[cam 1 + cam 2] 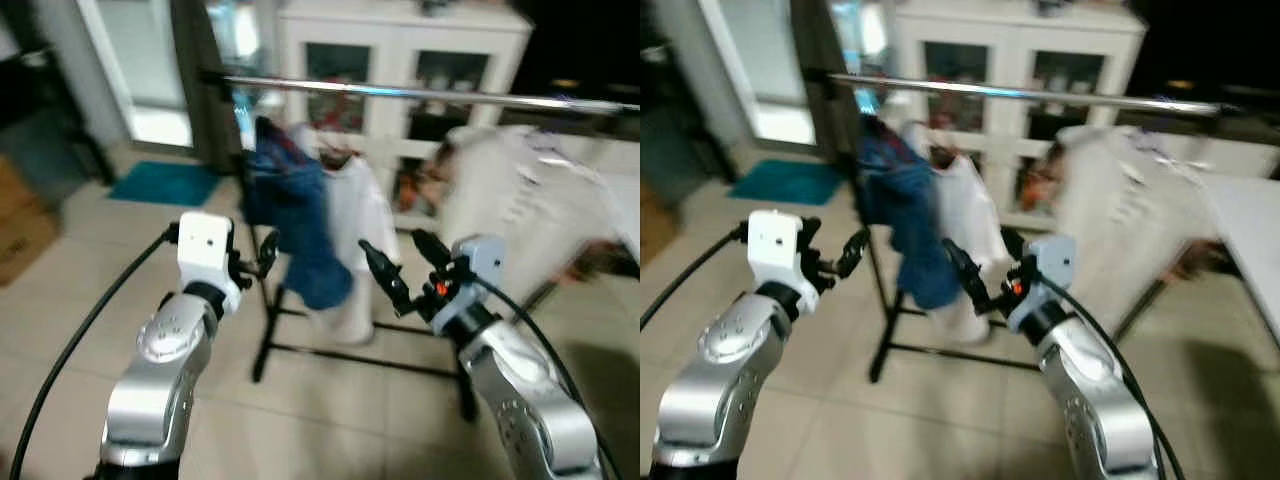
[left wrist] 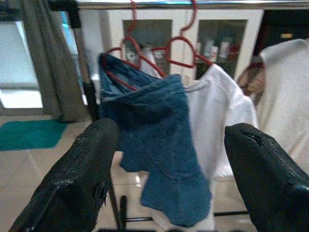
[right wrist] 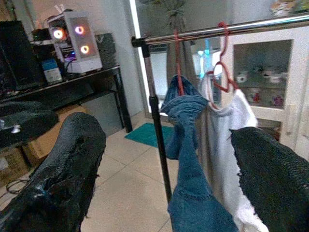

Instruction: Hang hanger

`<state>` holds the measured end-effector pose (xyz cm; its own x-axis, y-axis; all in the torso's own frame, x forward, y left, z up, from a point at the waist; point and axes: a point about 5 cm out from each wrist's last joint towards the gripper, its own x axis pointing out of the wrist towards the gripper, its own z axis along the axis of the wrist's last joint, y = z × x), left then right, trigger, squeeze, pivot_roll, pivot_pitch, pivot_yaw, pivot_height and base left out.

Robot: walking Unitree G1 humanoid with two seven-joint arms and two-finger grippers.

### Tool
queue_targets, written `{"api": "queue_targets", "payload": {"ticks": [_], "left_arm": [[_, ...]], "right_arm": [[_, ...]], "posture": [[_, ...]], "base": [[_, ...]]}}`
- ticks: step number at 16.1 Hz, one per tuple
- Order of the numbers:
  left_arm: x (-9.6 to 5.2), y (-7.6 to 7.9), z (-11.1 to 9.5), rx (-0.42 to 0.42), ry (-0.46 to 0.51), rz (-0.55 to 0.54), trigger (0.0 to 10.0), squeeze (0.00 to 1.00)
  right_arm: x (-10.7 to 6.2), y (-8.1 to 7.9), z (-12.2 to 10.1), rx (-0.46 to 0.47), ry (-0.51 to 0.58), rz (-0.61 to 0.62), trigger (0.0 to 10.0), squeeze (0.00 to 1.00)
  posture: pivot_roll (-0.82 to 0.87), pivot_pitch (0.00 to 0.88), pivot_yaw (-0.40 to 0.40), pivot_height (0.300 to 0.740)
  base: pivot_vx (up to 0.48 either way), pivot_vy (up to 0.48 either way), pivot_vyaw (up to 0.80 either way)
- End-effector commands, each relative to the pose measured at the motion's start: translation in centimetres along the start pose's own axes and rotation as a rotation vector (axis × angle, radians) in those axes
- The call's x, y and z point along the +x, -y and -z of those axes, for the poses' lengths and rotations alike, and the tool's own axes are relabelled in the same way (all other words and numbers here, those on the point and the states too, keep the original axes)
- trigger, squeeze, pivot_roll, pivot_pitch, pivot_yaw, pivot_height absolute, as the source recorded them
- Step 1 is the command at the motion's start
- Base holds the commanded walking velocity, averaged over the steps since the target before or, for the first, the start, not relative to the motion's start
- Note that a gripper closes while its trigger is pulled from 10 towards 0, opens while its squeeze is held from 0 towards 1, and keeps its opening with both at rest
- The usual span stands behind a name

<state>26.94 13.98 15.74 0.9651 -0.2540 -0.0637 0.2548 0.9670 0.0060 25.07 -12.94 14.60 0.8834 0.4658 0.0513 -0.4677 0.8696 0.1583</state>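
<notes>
- Both my left gripper (image 1: pixel 262 255) and right gripper (image 1: pixel 405 262) stood wide, empty — facing the rack.
- Red hanger (image 2: pixel 181 48) with jeans (image 2: pixel 157 145) hung near the rail's (image 2: pixel 193 4) left end.
- I judged it light, stiff — best gripped at the hook.

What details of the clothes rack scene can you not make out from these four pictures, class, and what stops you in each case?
1. White garments at the rail's right end, head views: motion blur smears their shapes and hangers.
2. Cabinet contents, left wrist view: too small and dim behind glass.
3. Rack base, head views: partly hidden by the right gripper and arm.
4. Jeans, right wrist view: cut off by the picture edge.
</notes>
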Motion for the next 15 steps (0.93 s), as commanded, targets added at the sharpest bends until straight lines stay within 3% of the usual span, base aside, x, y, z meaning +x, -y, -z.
{"api": "queue_targets", "payload": {"ticks": [1, 2, 4, 5, 6, 9, 15], "left_arm": [[0.2, 0.6, -0.2, 0.003, 0.012, 0.028, 10.0, 0.00], [0.2, 0.4, -0.3, 0.015, 0.014, 0.026, 10.0, 0.00], [0.2, 0.1, -0.3, 0.023, 0.017, 0.020, 10.0, 0.00], [0.2, 0.1, -0.3, 0.024, 0.018, 0.020, 10.0, 0.00], [0.2, 0.0, -0.4, 0.026, 0.019, 0.019, 10.0, 0.00], [0.1, 0.1, -0.4, 0.040, 0.023, 0.025, 10.0, 0.00], [0.4, 0.2, -0.6, 0.030, 0.032, 0.044, 10.0, 0.00]], "right_arm": [[-0.2, 0.9, -0.5, -0.055, 0.019, 0.060, 10.0, 1.00], [0.0, 1.5, -0.1, -0.116, -0.028, 0.105, 10.0, 1.00], [0.2, 1.1, -0.1, -0.095, -0.039, 0.066, 10.0, 0.97], [0.2, 1.0, -0.1, -0.109, -0.043, 0.062, 10.0, 0.00], [0.2, 0.8, -0.1, -0.118, -0.042, 0.049, 10.0, 0.00], [0.9, 2.3, -1.3, 0.020, 0.031, 0.148, 10.0, 0.00], [1.4, 2.1, -1.1, 0.011, 0.002, 0.147, 10.0, 0.00]], "posture": [[-0.09, 0.000, 0.022, 0.740], [-0.09, 0.000, 0.023, 0.740], [-0.08, 0.000, 0.018, 0.740], [-0.08, 0.000, 0.018, 0.740], [-0.08, 0.000, 0.018, 0.740], [-0.07, 0.000, 0.009, 0.740], [-0.07, 0.000, 0.017, 0.740]], "base": [[0.270, 0.000, 0.00], [0.270, 0.000, 0.00], [0.268, 0.000, 0.00], [0.270, 0.000, 0.00], [0.270, 0.000, 0.00], [0.270, 0.000, 0.00], [0.271, 0.000, 0.00]]}}
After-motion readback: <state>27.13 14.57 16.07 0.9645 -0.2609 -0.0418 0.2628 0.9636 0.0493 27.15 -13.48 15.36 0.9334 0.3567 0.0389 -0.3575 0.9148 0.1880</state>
